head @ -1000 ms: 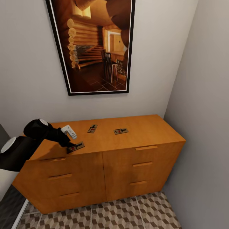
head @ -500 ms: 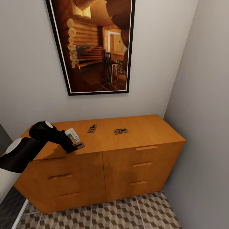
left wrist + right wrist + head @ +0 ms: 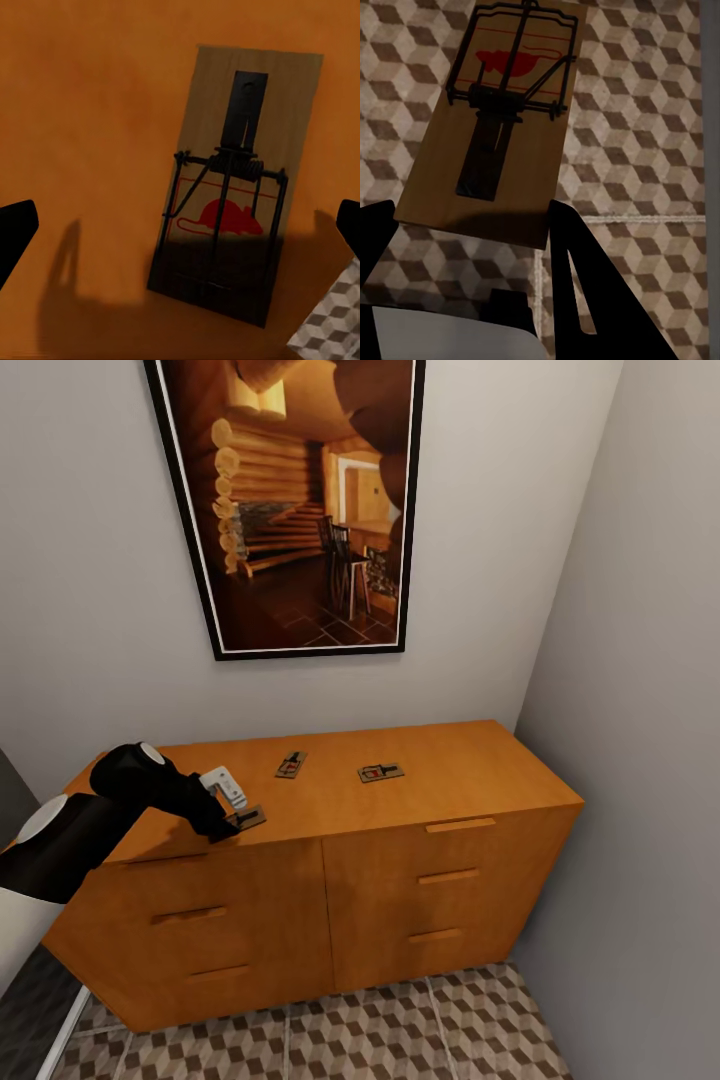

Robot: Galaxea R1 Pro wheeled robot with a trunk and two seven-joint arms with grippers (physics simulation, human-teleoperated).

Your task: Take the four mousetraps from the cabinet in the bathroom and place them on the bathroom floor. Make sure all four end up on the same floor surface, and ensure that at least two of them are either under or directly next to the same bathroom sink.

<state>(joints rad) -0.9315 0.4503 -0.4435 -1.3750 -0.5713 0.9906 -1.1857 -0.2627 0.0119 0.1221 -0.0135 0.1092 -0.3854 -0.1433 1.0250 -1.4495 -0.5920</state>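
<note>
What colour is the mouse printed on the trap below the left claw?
Red, on the trap's pale wooden board; clearest in the left wrist view.

Head camera overlooks cabinet (image 3: pixel 330 800); left wrist close above it.

A room in a home: plain grey walls meet in a corner, a large black-framed picture of a log-cabin interior (image 3: pixel 305 500) hangs above a low orange-brown wooden sideboard (image 3: pixel 400 880), and the cube-patterned brown, beige and white floor tiles (image 3: pixel 350 1035) suggest a bathroom.
</note>
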